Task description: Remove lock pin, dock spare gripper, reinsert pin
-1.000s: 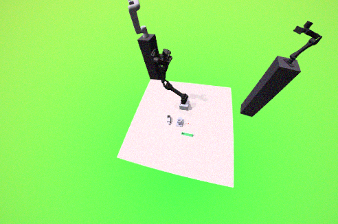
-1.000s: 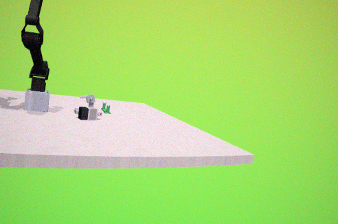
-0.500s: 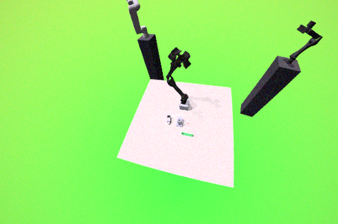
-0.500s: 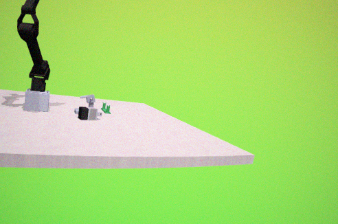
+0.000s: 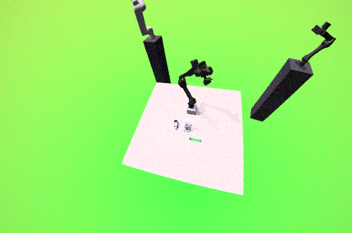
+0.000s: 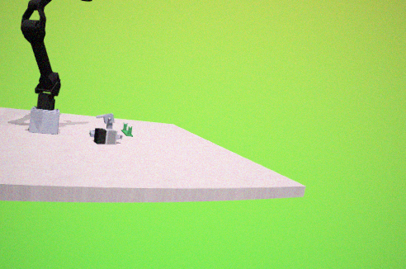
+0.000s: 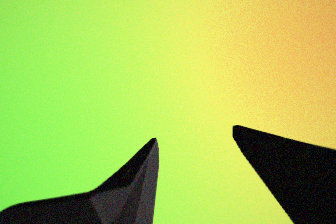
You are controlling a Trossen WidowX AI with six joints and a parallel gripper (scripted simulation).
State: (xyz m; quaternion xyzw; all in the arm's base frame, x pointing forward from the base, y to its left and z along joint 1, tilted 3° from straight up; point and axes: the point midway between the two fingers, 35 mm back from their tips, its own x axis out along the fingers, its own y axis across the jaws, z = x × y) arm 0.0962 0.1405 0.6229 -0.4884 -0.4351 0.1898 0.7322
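Note:
My gripper point(image 7: 194, 136) is open and empty, its two dark fingertips apart in the wrist view with only background between and beyond them. The arm holds it high above the table, away from all the parts. The pale grey mount point(image 5: 187, 126) point(image 6: 109, 120) stands on the table in front of the arm's base. A thin grey piece sticks out of its upper part in the exterior view; whether this is the pin is too small to tell. A tiny red mark point(image 5: 196, 128) shows beside the mount. The spare gripper point(image 5: 176, 124) point(image 6: 106, 136), a black and light grey block, lies beside the mount.
A green cradle with two uprights point(image 5: 194, 139) point(image 6: 127, 131) stands beyond the mount on the pale table point(image 5: 204, 168) point(image 6: 174, 165). The arm's grey base block point(image 5: 192, 110) point(image 6: 44, 120) is behind the mount. Two dark pillars point(image 5: 157, 58) point(image 5: 283, 91) bearing other arms stand outside the table.

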